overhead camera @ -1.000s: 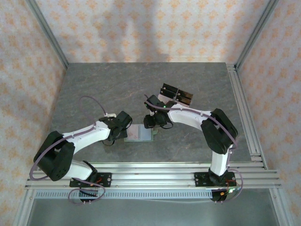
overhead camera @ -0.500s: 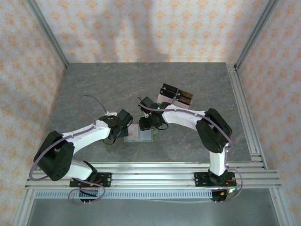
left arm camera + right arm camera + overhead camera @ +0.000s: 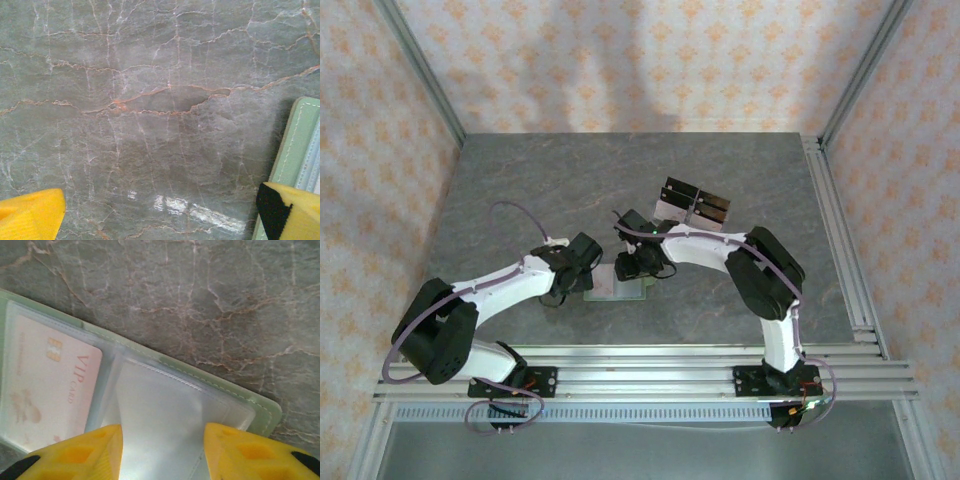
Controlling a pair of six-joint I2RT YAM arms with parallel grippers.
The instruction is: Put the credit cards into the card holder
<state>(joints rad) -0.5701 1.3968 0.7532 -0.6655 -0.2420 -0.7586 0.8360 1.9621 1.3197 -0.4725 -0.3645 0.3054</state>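
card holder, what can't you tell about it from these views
Top external: card holder too small to count cards inside.
Right wrist: its near edge runs off the bottom, behind the yellow fingers; small print on the VIP card is blurred.
Left wrist: it runs off the right edge, a finger covering part of its left side.

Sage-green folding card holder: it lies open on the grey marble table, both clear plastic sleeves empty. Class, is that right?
Not quite. The card holder lies open on the table, but only one sleeve is empty; the other holds a pale pink VIP card, as the right wrist view shows.
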